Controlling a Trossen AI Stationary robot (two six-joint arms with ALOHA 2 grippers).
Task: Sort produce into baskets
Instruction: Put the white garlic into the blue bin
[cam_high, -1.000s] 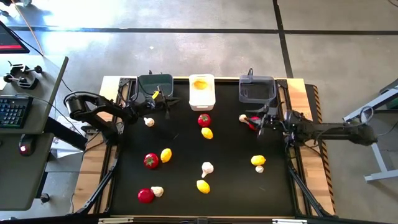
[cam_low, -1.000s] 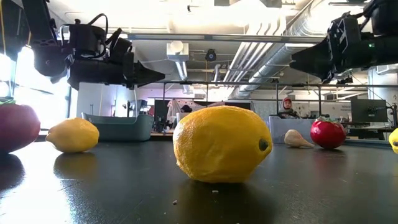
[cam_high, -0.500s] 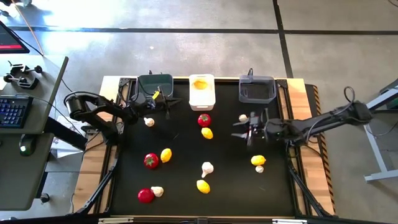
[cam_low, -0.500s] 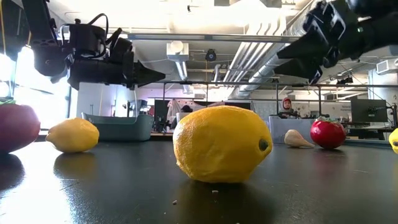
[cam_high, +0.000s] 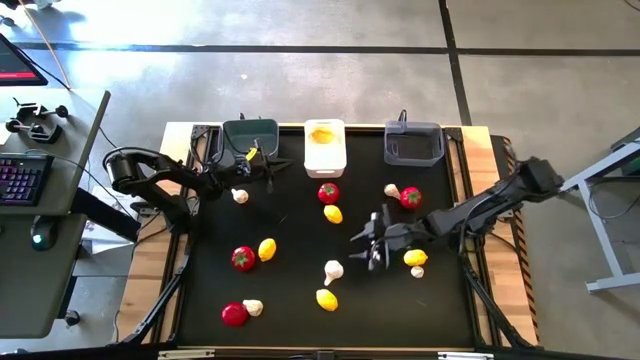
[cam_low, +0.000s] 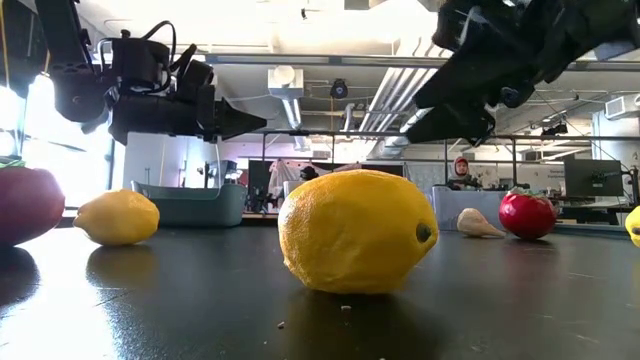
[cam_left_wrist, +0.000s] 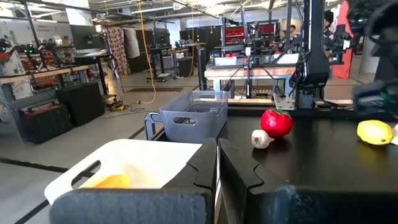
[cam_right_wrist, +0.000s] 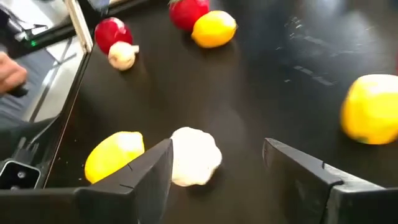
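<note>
Your right pincer (cam_high: 366, 246) hangs wide open and empty over the black tabletop (cam_high: 290, 235), beside the whitish garlic-shaped toy (cam_high: 333, 269) at mid-table. Your left pincer (cam_high: 283, 163) waits shut, empty, near the dark green basket (cam_high: 249, 135).

So three baskets (cam_high: 324, 146) sit in a row along the far edge of the table (cam_high: 290, 215), with one lemon (cam_high: 322, 134) inside the middle basket. The rest of the produce (cam_high: 329, 193) is scattered over the table nearer the front, a few bits paired up and touching.
</note>
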